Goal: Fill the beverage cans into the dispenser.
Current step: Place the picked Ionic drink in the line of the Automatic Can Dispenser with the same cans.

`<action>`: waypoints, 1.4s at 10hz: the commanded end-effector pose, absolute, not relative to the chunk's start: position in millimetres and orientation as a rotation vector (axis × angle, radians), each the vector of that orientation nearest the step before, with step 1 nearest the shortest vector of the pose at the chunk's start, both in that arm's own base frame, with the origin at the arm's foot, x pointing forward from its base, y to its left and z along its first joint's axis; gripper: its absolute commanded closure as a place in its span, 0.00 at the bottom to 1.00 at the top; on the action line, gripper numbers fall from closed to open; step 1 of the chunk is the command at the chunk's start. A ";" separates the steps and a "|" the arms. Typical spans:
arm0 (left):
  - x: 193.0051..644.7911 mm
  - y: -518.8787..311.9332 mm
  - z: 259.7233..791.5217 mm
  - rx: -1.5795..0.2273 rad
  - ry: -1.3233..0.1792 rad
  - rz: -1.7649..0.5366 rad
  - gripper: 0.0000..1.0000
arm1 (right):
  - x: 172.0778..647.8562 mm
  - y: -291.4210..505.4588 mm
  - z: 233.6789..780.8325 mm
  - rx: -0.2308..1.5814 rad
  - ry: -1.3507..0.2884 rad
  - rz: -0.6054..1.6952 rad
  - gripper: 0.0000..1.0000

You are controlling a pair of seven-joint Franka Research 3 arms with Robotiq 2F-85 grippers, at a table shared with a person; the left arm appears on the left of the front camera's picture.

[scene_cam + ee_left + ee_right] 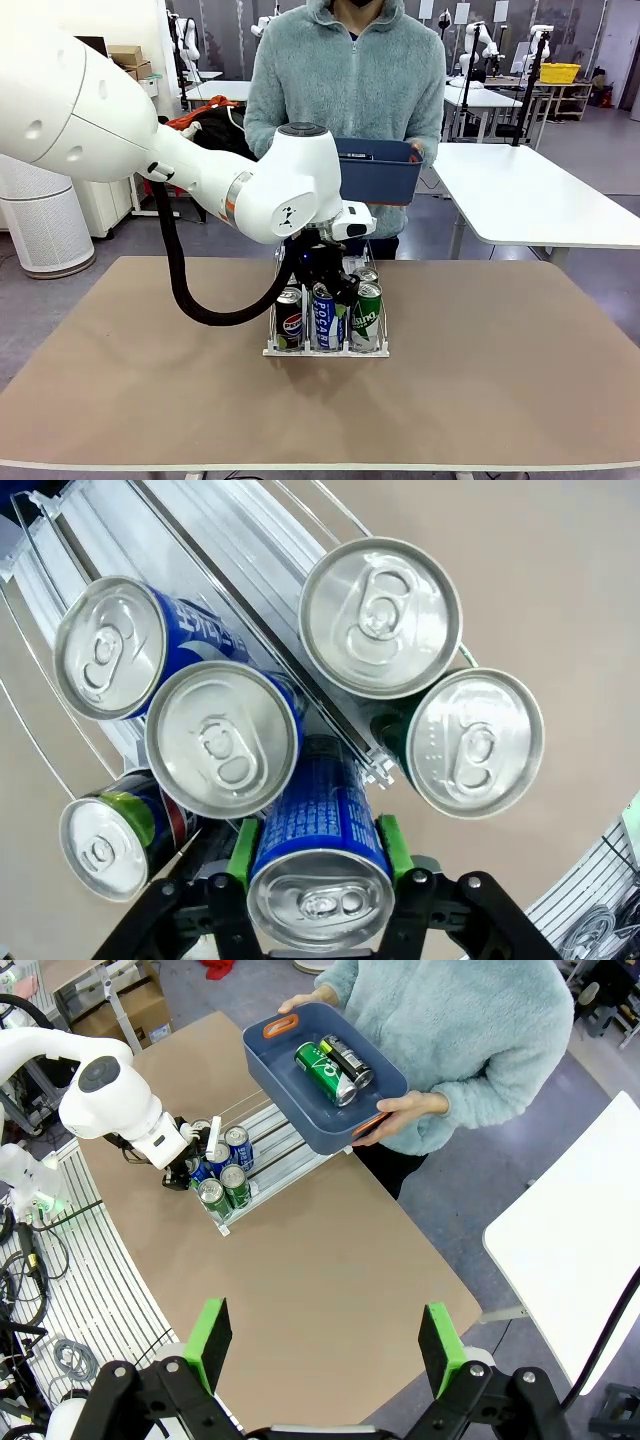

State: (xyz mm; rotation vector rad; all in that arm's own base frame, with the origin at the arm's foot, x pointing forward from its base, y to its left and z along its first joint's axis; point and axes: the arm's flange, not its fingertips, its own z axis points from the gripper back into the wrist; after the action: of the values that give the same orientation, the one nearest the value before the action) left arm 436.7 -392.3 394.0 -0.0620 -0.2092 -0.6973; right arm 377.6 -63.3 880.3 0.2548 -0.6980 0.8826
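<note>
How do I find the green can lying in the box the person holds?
Look across the brown table to the person in the fuzzy grey-green fleece, who holds a dark blue rectangular plastic bin with orange handles. Two slim aluminium cans lie side by side inside; yours is the green can, not the black can next to it.

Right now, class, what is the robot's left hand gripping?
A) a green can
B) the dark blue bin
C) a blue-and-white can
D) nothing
C: in the left wrist view, the left hand has its green pads pressed on both sides of the blue-and-white can.
</note>
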 end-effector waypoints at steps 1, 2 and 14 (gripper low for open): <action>441.9 -395.0 396.1 -0.107 -0.164 -0.681 0.43 | 376.6 -62.5 880.3 0.255 -0.698 0.884 0.00; 444.9 -395.2 392.9 -0.117 -0.155 -0.663 0.43 | 376.6 -62.5 880.3 0.255 -0.698 0.884 0.00; 419.2 -383.6 456.3 -0.017 -0.255 -0.573 0.00 | 376.6 -62.5 880.3 0.255 -0.698 0.884 0.00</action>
State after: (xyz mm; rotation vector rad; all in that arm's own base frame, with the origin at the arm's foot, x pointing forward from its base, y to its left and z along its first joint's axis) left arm 429.1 -385.0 454.6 -0.0522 -0.2383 -0.5841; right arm 377.7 -63.3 880.3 0.2548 -0.6979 0.8826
